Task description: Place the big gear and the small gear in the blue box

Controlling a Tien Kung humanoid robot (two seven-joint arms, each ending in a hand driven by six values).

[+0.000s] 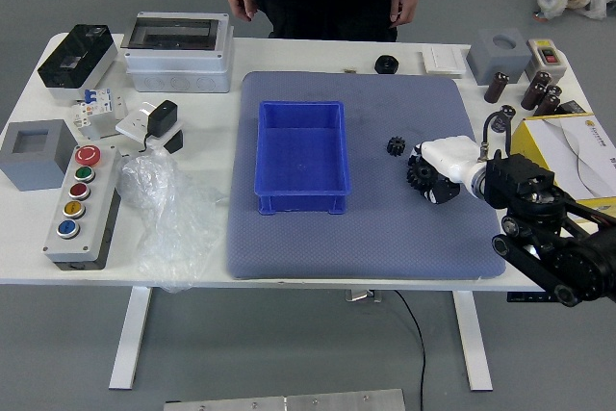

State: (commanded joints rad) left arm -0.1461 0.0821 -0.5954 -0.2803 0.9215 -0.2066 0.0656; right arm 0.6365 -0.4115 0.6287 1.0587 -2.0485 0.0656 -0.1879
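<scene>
My right hand [430, 176], white with black fingertips, reaches in from the right and has its fingers around the big black gear [420, 175] on the blue-grey mat. Part of the gear is covered by the fingers; it appears to rest on the mat. The small black gear [396, 145] lies just behind and left of it, untouched. Left of both gears stands the blue box [302, 201], with nothing visible inside. The left arm is out of view.
A person stands at the far side, both hands hanging by the table edge. A black round part [386, 64] lies behind the mat. Dark cylinders [497, 88] and a yellow box [570, 153] are at right; a button panel [85, 201] and plastic bag [173, 214] at left.
</scene>
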